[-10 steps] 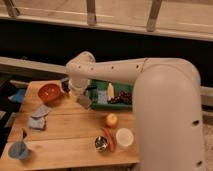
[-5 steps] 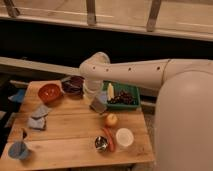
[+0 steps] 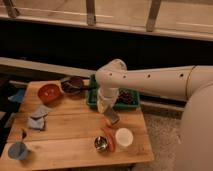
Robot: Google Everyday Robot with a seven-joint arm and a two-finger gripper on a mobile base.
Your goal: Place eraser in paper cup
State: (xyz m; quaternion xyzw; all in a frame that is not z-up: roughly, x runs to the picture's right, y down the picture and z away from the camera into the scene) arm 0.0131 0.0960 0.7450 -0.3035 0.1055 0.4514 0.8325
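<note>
The gripper (image 3: 108, 113) is seen hanging from the white arm (image 3: 150, 80) above the wooden table (image 3: 65, 132), its fingers clamped on the eraser (image 3: 112, 118). The dark grey block is held tilted, projecting just below the fingertips. The paper cup (image 3: 123, 138) is found below and slightly right of the fingers, near but apart from them. A metal cup (image 3: 101, 144) is placed below and slightly left of the fingers, just beside the paper cup. A green tray (image 3: 93, 98) lies right behind the fingers. A red bowl (image 3: 48, 92) is set well to their left.
</note>
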